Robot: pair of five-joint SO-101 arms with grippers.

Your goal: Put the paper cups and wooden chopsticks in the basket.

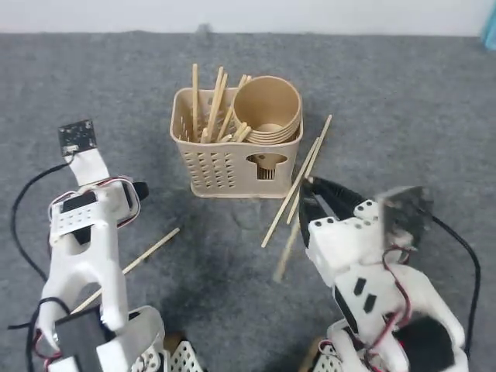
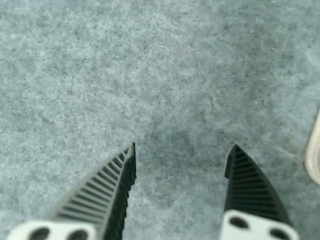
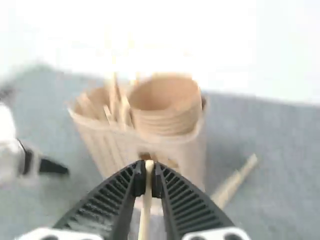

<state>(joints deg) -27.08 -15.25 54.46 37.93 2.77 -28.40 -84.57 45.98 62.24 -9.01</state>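
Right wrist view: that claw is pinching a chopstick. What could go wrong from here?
The right gripper holds the chopstick only at its fingertips, so it may swivel or slip out. The basket is already crowded with paper cups and upright sticks, so the new one could catch on them. The leaning chopsticks beside the basket sit close and might get knocked.

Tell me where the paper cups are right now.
In the high view, the paper cups sit stacked inside the basket, at its end nearer the right arm, with chopsticks standing beside them.
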